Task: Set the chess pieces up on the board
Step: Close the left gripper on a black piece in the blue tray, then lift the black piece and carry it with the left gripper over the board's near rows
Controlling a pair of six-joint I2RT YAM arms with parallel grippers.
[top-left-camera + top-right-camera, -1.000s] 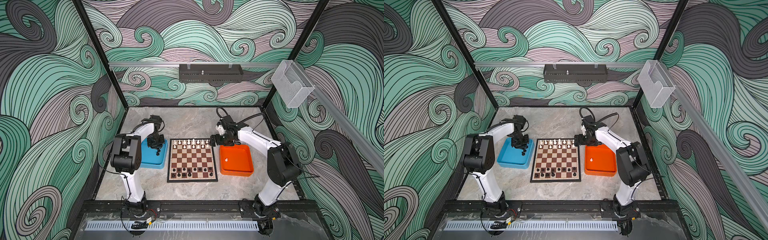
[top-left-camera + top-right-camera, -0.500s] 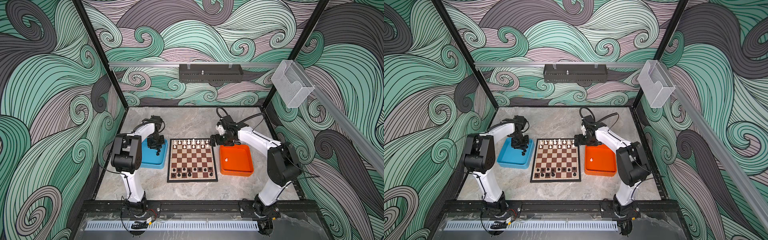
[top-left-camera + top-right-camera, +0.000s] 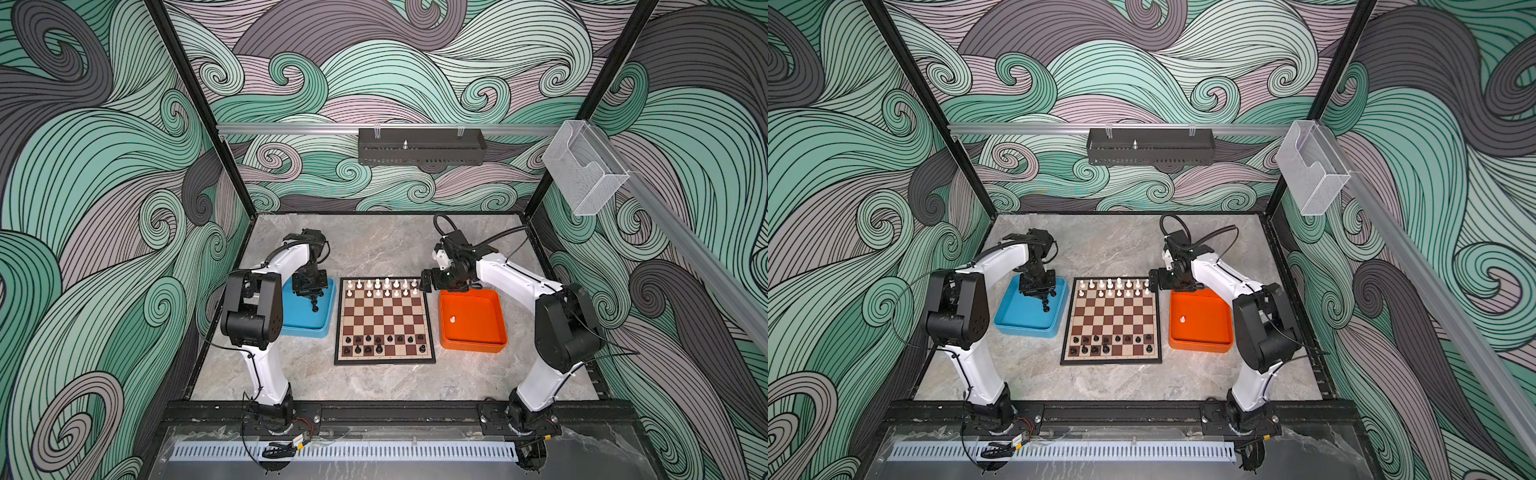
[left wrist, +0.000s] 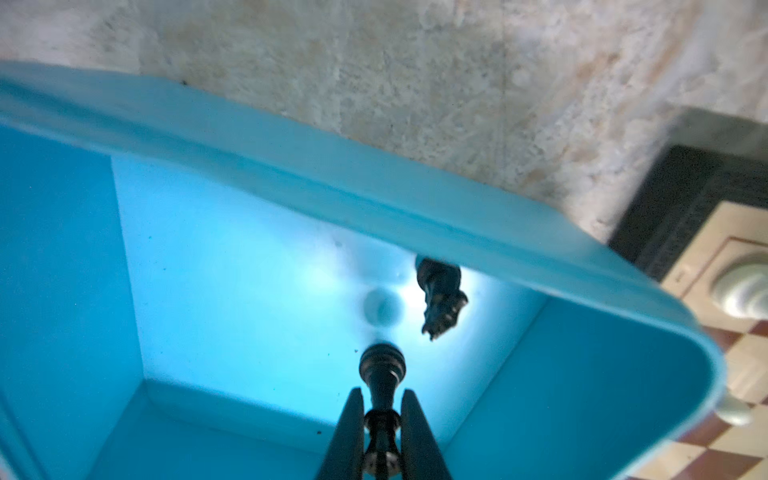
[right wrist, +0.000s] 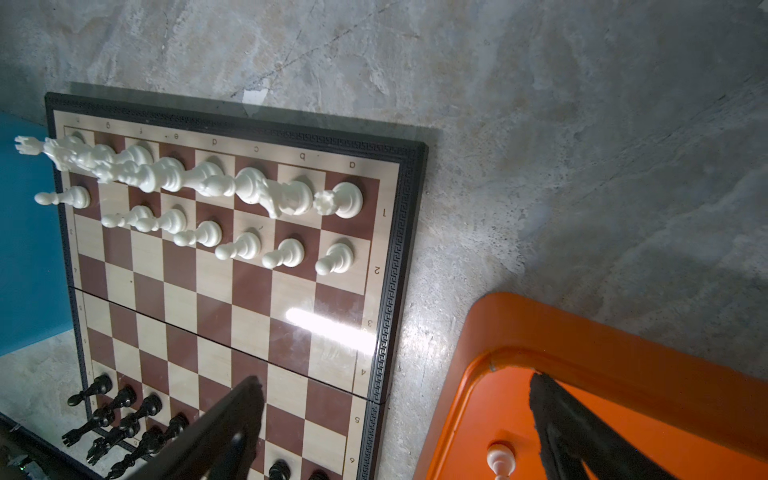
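On your left, the left gripper (image 4: 382,394) sits over the blue tray (image 3: 305,330) with its jaws drawn narrow, pinching a black piece (image 4: 381,365) by its slim upper stem, the round base pointing away from the fingers (image 4: 351,419). You cannot tell from the wrist view whether that base touches the tray floor. A second black piece (image 4: 440,297) lies on its side in the same tray, close to the wall nearest the board (image 3: 384,320). Moving across, the board lies flat between the two trays. The white pieces (image 3: 384,287) fill its two far rows in both top views, with a gap in the pawn row. The black pieces (image 3: 382,343) stand in its two near rows, with several squares bare. On your right, the right gripper (image 5: 395,392) is spread wide and holds nothing. In its wrist view one finger hangs over the board and the other over the orange tray (image 5: 582,332). A single white pawn (image 3: 452,319) stands upright in that tray, apart from the walls.
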